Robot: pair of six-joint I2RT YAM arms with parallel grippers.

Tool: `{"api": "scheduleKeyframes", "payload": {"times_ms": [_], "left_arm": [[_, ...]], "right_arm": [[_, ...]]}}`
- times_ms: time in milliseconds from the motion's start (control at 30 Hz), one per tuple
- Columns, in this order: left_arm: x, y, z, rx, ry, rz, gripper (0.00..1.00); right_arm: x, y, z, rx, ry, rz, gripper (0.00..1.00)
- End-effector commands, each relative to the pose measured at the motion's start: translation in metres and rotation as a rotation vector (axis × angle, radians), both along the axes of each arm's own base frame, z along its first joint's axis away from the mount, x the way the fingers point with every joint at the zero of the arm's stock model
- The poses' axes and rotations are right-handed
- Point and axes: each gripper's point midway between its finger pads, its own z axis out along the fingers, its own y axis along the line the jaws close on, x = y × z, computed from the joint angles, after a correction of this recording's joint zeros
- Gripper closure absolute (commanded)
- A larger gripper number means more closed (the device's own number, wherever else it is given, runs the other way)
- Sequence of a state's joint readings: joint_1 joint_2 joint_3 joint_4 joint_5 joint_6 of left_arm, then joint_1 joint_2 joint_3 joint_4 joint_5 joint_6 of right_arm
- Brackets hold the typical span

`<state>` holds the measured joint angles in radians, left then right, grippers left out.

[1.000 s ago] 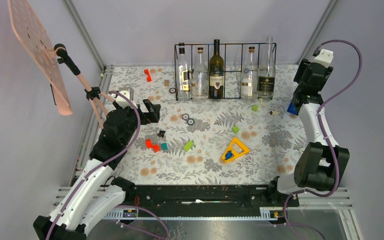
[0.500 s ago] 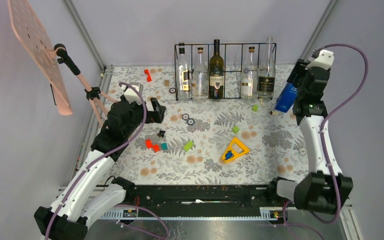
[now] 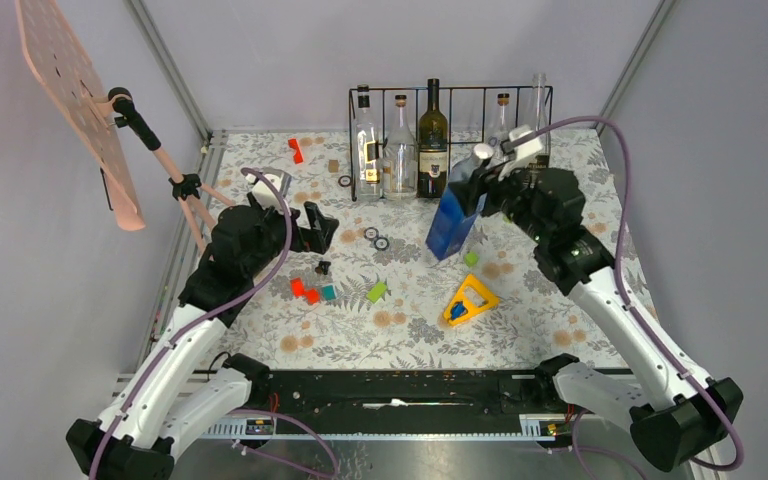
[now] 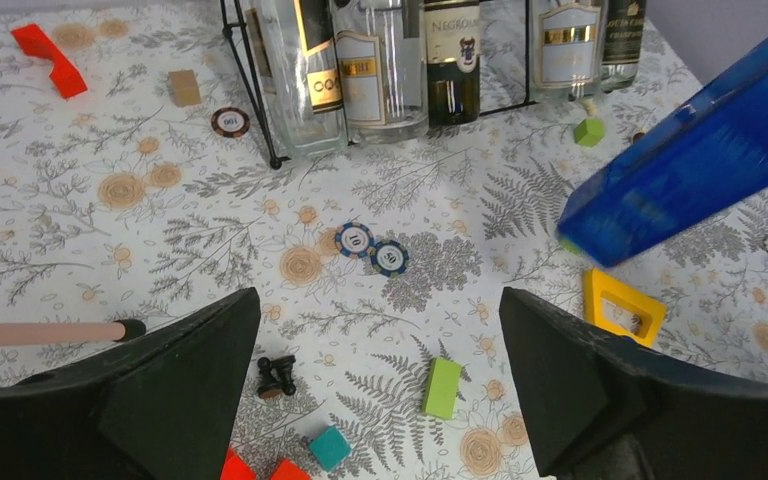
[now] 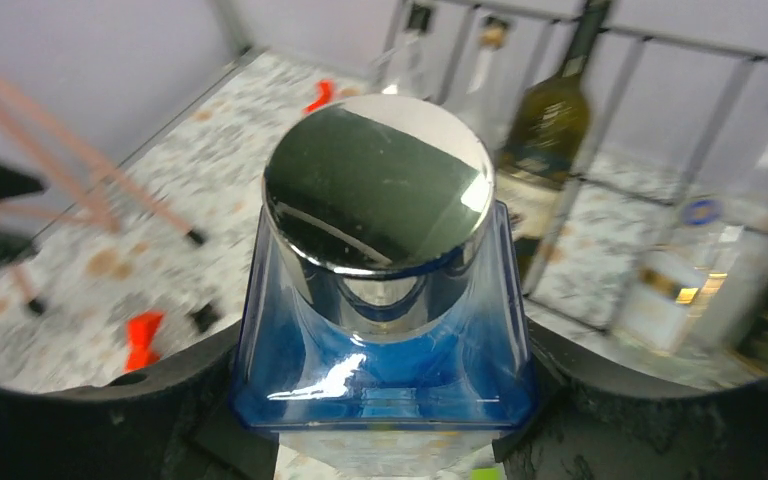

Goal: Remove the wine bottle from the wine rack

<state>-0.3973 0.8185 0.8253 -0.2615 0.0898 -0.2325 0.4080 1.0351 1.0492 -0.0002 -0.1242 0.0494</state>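
The black wire wine rack stands at the table's far edge, and its bars also show in the left wrist view and the right wrist view. A dark green wine bottle stands upright in it between clear bottles. My right gripper is shut on the shoulders of a blue square bottle with a silver cap. That bottle hangs tilted above the table in front of the rack. My left gripper is open and empty, left of centre.
Clear glass bottles fill other bays. Loose on the cloth are three poker chips, green blocks, a teal cube, red blocks, black chess pieces and a yellow triangle frame. A pink stand is at the left.
My right arm has swung from the far right edge to the middle, carrying the blue bottle in front of the rack. The left arm has edged slightly forward, still open.
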Motion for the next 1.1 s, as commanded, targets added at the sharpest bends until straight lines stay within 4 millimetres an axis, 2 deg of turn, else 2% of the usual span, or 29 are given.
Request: {"api": "scheduleKeyframes", "payload": {"times_ms": [0, 133, 333, 367, 433, 567, 633, 667, 833, 1000, 1067], "left_arm": [[-0.003, -0.008, 0.03, -0.064, -0.117, -0.05, 0.01], [-0.008, -0.016, 0.029, -0.085, -0.117, -0.095, 0.01], [-0.014, -0.024, 0.025, -0.101, -0.109, -0.149, 0.01], [-0.015, -0.025, 0.023, -0.101, -0.101, -0.158, 0.01], [-0.018, -0.029, 0.022, -0.102, -0.086, -0.183, 0.01], [-0.021, -0.033, 0.02, -0.106, -0.081, -0.211, 0.01], [-0.022, -0.034, 0.022, -0.113, -0.086, -0.22, 0.01], [-0.023, -0.035, 0.023, -0.114, -0.091, -0.226, 0.01], [-0.027, -0.039, 0.024, -0.117, -0.097, -0.26, 0.01], [-0.033, -0.047, 0.026, -0.112, -0.11, -0.31, 0.01], [-0.038, -0.05, 0.03, -0.116, -0.122, -0.334, 0.01]], "right_arm": [[-0.038, 0.052, 0.045, 0.137, -0.173, 0.236, 1.0], [-0.058, 0.09, 0.017, 0.077, -0.164, 0.343, 1.0], [-0.071, 0.112, -0.016, 0.012, -0.197, 0.375, 1.0], [-0.073, 0.114, -0.021, -0.005, -0.202, 0.377, 0.98], [-0.077, 0.117, -0.031, -0.043, -0.212, 0.386, 0.83], [-0.082, 0.118, -0.047, -0.061, -0.207, 0.394, 0.61], [-0.084, 0.117, -0.055, -0.067, -0.192, 0.394, 0.28], [-0.085, 0.116, -0.057, -0.068, -0.187, 0.393, 0.23], [-0.088, 0.107, -0.055, -0.069, -0.181, 0.372, 0.08], [-0.096, 0.1, -0.055, -0.09, -0.146, 0.38, 0.01], [-0.1, 0.095, -0.049, -0.075, -0.137, 0.375, 0.01]]}}
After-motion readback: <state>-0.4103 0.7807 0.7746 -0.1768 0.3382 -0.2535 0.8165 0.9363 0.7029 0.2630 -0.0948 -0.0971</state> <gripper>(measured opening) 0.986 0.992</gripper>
